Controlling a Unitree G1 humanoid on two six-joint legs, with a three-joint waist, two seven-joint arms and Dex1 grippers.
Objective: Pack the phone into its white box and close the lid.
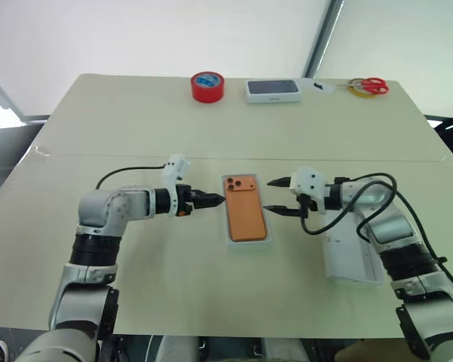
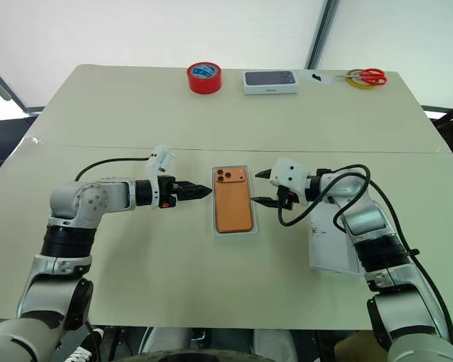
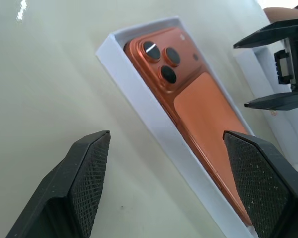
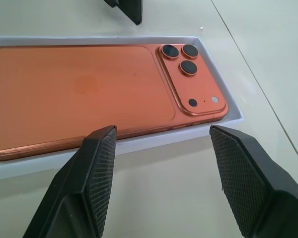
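The lid (image 1: 353,253) lies nearest, at about four o'clock from the phone (image 1: 246,210). The phone rests back-up in the white box (image 1: 229,226), long way running near to far, lenses at twelve o'clock. The left gripper (image 1: 214,200) at nine o'clock and the right gripper (image 1: 274,196) at three o'clock have fingers apart, holding nothing.

1. Bright, even daylight everywhere, and the pale backdrop behind the table (image 1: 136,121) is nearly blown out.
2. Shadows are soft and faint.
3. A small glare streak glints on the table's left edge.
4. Up close, the phone (image 4: 89,89) looks crisp, a lens catching a white highlight.
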